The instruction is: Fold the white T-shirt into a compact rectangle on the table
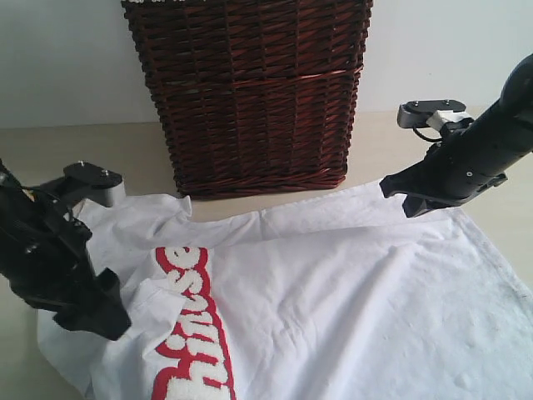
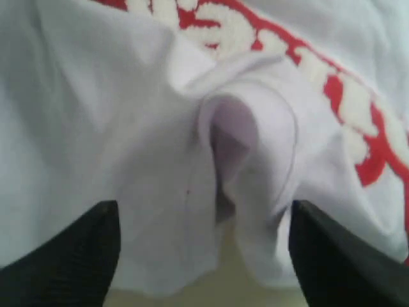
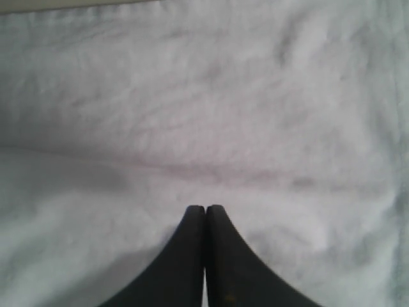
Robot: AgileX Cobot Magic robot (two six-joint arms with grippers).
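Observation:
The white T-shirt (image 1: 333,283) lies spread over the table (image 1: 141,150), its red-edged white letters (image 1: 187,325) running down the left part. My left gripper (image 1: 92,312) sits low at the shirt's left edge, open, with a bunched sleeve fold (image 2: 249,147) lying between its two black fingers (image 2: 70,256) and a strip of table below. My right gripper (image 1: 400,196) hovers at the shirt's far right edge; its fingertips (image 3: 206,211) are pressed together over flat white cloth (image 3: 204,115) with nothing between them. The orange neck tag is out of view.
A tall dark brown wicker basket (image 1: 250,92) stands at the back centre, just behind the shirt's far edge. Pale wall lies behind it. Bare table shows at the far left and at the far right (image 1: 500,208).

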